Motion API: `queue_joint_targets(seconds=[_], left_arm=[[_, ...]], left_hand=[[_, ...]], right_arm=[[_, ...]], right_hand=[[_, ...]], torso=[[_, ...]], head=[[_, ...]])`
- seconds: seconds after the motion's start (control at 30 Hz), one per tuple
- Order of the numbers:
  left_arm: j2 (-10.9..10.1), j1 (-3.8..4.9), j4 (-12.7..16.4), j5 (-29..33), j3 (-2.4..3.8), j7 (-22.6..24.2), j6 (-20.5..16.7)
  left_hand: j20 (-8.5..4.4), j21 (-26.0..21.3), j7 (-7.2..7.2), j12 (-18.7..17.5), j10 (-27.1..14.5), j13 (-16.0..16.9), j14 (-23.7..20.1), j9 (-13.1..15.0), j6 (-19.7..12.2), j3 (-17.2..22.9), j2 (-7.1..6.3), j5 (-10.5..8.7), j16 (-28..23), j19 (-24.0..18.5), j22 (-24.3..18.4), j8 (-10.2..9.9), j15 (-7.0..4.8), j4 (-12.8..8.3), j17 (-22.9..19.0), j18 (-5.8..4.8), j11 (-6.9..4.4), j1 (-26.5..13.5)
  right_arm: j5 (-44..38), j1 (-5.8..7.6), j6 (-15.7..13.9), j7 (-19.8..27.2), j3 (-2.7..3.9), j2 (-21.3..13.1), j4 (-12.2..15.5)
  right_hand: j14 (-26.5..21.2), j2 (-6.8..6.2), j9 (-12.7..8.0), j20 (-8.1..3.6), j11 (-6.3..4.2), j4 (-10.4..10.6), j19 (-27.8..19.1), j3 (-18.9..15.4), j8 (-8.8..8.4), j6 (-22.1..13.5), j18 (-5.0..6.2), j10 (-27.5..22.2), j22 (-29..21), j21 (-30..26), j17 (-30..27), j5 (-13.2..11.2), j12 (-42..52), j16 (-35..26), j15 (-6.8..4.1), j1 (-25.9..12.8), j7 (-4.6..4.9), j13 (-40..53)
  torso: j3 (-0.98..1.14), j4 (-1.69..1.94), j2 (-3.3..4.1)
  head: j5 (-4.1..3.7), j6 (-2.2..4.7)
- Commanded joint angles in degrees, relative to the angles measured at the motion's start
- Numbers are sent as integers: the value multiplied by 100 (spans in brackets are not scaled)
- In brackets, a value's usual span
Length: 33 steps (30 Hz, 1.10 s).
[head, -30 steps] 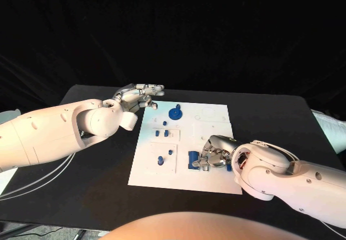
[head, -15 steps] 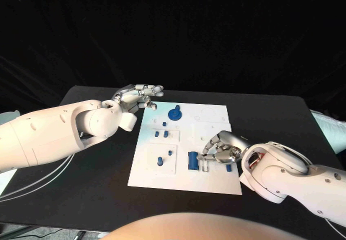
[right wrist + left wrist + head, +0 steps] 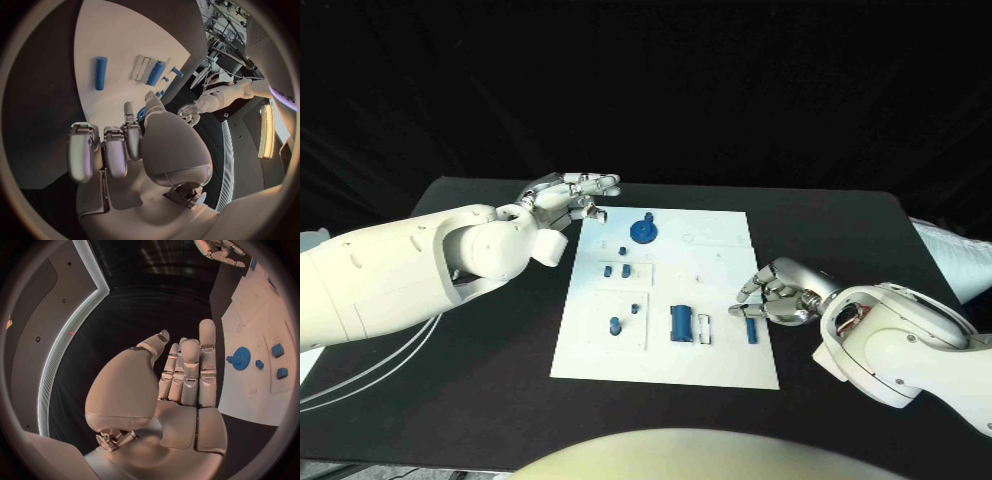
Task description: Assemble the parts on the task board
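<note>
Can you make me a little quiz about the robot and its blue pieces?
1. True or false: the right hand holds a blue piece.
2. Which blue part sits at the task board's far end? A) gear B) ball C) ring
3. Fill in: the left hand hovers with its fingers ____.

Key: 1 false, it holds nothing. 2 A. 3 straight, holding nothing.

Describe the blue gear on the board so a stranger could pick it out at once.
Start at the white task board in the middle of the black table, then go to its far edge, near the left hand. The blue gear stands there, round and toothed with a knob on top; the other blue parts are small blocks or straight bars.
</note>
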Motion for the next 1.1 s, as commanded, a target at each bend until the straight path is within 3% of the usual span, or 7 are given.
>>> queue_joint_targets(seconds=[0.03,0.13,0.4,0.47,0.77,1.1], left_arm=[[3,3,13,-14,2,34,87],[5,3,15,-14,0,35,87],[5,2,19,-14,-8,35,88],[5,1,19,-14,-8,41,98],[-2,1,18,-14,-10,45,112],[-2,0,12,-14,-10,42,122]], left_hand=[[11,-29,-11,18,-37,2,4,-1,-45,-33,38,-5,23,26,-6,27,27,10,-6,106,15,-16],[11,-29,-11,18,-37,2,4,-1,-45,-33,38,-5,23,26,-6,27,27,10,-6,106,15,-16],[11,-29,-11,18,-37,2,4,-1,-45,-33,38,-5,23,26,-6,27,27,10,-6,106,15,-16],[11,-29,-11,18,-37,2,4,-1,-45,-33,38,-5,23,26,-6,27,27,10,-6,106,15,-16],[12,-32,-13,30,-42,2,-1,-1,-47,-38,39,-4,22,27,-9,34,27,9,-18,106,14,-10],[12,-32,-13,30,-42,2,-1,-1,-47,-38,39,-4,22,27,-9,34,27,9,-18,106,14,-10]], right_arm=[[-652,-60,194,-452,-7,-44,1],[-794,-105,188,-544,-11,-66,-6],[-1260,-194,221,-656,-25,-65,-45],[-1339,-218,266,-671,-28,-55,-56],[-1496,-305,494,-708,-31,0,-120],[-1636,-353,637,-719,-31,101,-185]], right_hand=[[560,-49,-10,53,11,23,177,-33,13,123,-57,144,453,-17,1309,25,-9,-27,36,-30,-36,35],[555,-58,-19,37,-21,78,171,-48,44,238,-53,132,439,-28,1287,74,-70,-43,12,-85,-75,0],[550,-58,-30,7,-62,134,165,-47,70,364,-49,134,423,-41,1263,42,-105,-62,-23,-115,-122,-18],[547,-55,-37,-4,-73,165,162,-51,70,398,-47,128,414,-49,1250,-6,-142,-72,-33,-137,-133,-40],[540,-70,-23,-44,-122,298,147,-87,101,575,-38,108,372,-85,1220,-172,-283,-96,-76,-227,-194,-120],[541,-85,5,-65,-154,300,148,-85,127,656,-37,120,369,-89,1222,-213,-272,-96,-101,-185,-232,-111]], torso=[[3,0,3],[12,-10,5],[-2,13,6],[3,15,6],[1,18,5],[4,16,5]], head=[[-63,44],[-101,59],[-162,31],[-172,21],[-168,-11],[-151,-21]])
